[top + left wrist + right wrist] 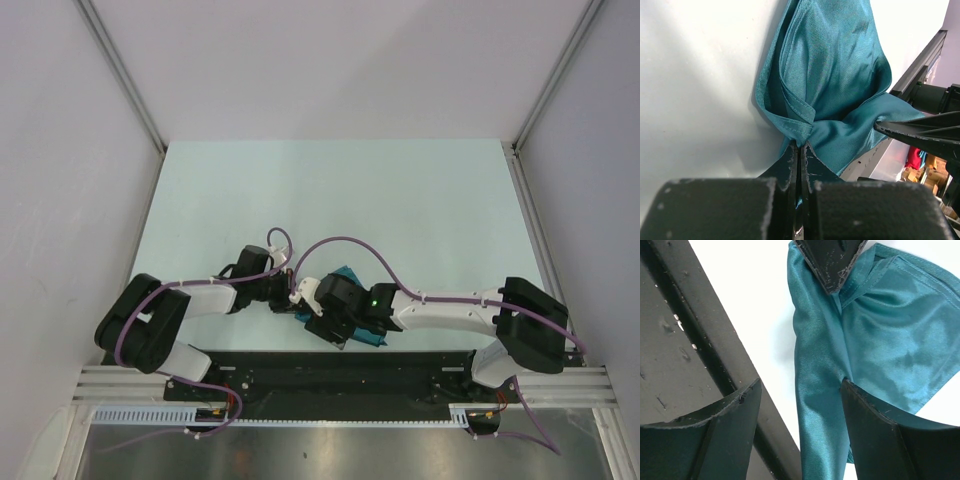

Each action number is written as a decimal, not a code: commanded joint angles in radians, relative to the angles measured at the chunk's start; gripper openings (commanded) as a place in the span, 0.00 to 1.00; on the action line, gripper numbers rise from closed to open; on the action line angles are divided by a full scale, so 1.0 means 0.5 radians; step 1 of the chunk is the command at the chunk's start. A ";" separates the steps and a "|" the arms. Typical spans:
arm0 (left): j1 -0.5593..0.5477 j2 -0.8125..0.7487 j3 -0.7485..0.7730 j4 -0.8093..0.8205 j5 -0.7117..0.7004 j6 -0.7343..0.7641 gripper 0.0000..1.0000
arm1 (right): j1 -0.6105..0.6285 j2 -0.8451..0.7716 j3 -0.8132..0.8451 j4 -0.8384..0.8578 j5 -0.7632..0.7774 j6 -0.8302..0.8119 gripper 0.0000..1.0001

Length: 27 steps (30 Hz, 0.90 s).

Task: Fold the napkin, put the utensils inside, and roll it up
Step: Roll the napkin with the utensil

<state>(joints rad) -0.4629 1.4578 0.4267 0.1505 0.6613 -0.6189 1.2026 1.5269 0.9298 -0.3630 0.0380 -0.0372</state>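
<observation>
- Napkin [830, 75]: a teal, shiny cloth, bunched and creased rather than spread flat. It is on the pale tabletop [400, 200] close to its near edge, roughly midway between the two arm bases.
- One hemmed corner of the napkin is gathered into a tight pinch. In the left wrist view, folds fan away from that point.
- On that corner the left end effector [799, 150] is clamped, its fingers pressed together with fabric caught between the tips.
- Beside it, the right end effector [796, 390] has its fingers well apart and grips nothing.
- One of the right fingers [875, 430] lies over the cloth. The other [725, 430] sits above the black plate [675, 340] that runs along the near edge of the tabletop.
- A long edge of the napkin runs through the gap between those two fingers, just beside the edge of the plate.
- The two end effectors are near each other. The left one's tip shows at the top of the right wrist view, closed on the cloth. One dark finger of the right one shows at the right of the left wrist view, just beside the fabric.
- From above, both arms reach inward and meet over the napkin, covering most of it. Only small teal patches show beside the wrists.
- I cannot tell whether the pinched corner is lifted off the tabletop.
</observation>
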 commanded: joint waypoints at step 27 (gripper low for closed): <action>-0.013 -0.004 0.073 -0.132 -0.049 0.091 0.00 | -0.120 0.226 -0.111 0.112 -0.054 0.010 0.35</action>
<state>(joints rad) -0.4629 1.4578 0.4400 0.1226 0.6582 -0.6056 1.1423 1.6230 0.8791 -0.3023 0.0174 -0.0418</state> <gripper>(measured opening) 0.017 0.432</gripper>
